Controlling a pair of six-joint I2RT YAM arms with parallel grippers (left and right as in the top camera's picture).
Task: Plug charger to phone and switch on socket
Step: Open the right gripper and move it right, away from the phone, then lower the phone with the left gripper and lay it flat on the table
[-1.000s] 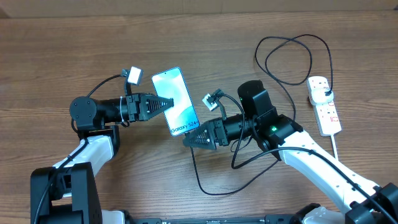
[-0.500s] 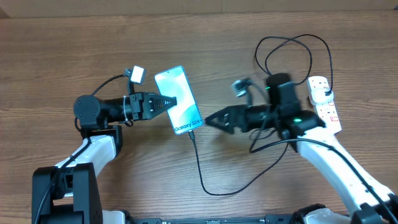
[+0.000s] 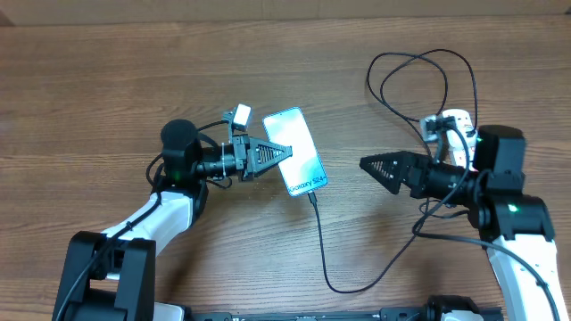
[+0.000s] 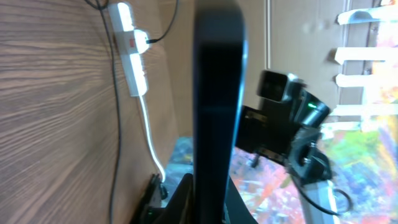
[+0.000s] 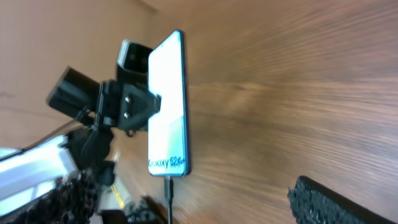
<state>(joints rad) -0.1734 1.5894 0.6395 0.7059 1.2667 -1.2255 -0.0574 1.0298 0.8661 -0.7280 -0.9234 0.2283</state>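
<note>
Pinches the phone (image 3: pixel 303 156) by one long edge with the jaws of the left gripper (image 3: pixel 284 152), set narrow and closed onto it from 9 o'clock. Holds it at the centre of the overhead view, screen facing up, the "Galaxy S24+" end toward 5 o'clock. Shows only the phone's thin dark edge (image 4: pixel 217 93) to the left wrist camera. Has the charger (image 3: pixel 323 254) seated by its connector tip in the phone's bottom edge, the black cable running to 6 o'clock over the bench (image 3: pixel 107 80), curving up toward the right arm and looping at 2 o'clock. Points the right gripper (image 3: pixel 366 163) at the phone from 3 o'clock, well apart and holding nothing. Has its jaws fully open. Has the socket (image 3: pixel 460 119) at 3 o'clock, mostly hidden behind the right arm. Shows it as a white strip (image 4: pixel 135 78) with a red switch in the left wrist view.
</note>
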